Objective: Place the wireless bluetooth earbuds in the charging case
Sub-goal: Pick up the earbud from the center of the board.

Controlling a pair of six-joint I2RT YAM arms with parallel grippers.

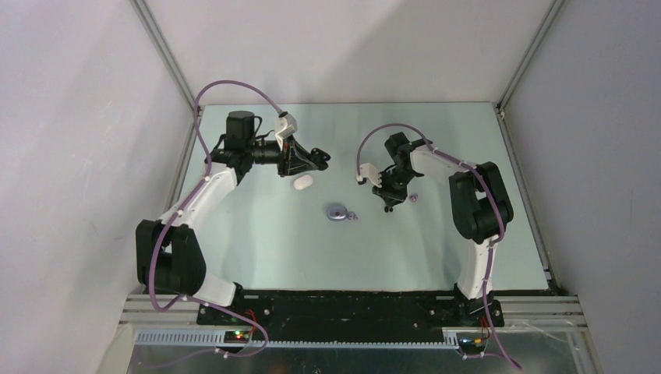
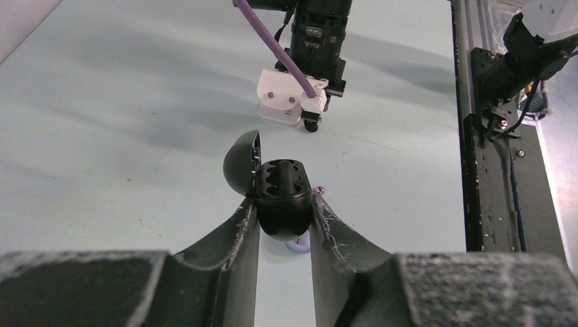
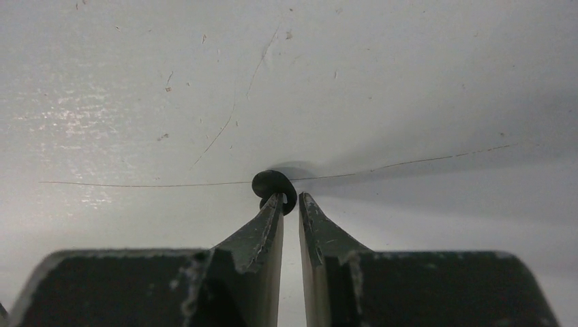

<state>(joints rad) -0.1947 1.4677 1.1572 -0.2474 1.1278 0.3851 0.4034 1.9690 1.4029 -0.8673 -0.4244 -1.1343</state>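
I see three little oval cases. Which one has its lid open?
The black case, held in the left gripper, lid swung up. The white case and the lavender case lie on the table, apparently shut.

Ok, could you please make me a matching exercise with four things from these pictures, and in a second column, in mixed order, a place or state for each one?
Things:
1. black charging case
2. white case
3. lavender case
4. black earbud

Places or states:
A. on the table, about midway between the two arms
B. at the fingertips of the right end effector
C. lid open, clamped in the left end effector
D. on the table, close to the left end effector

Pairs: 1-C, 2-D, 3-A, 4-B
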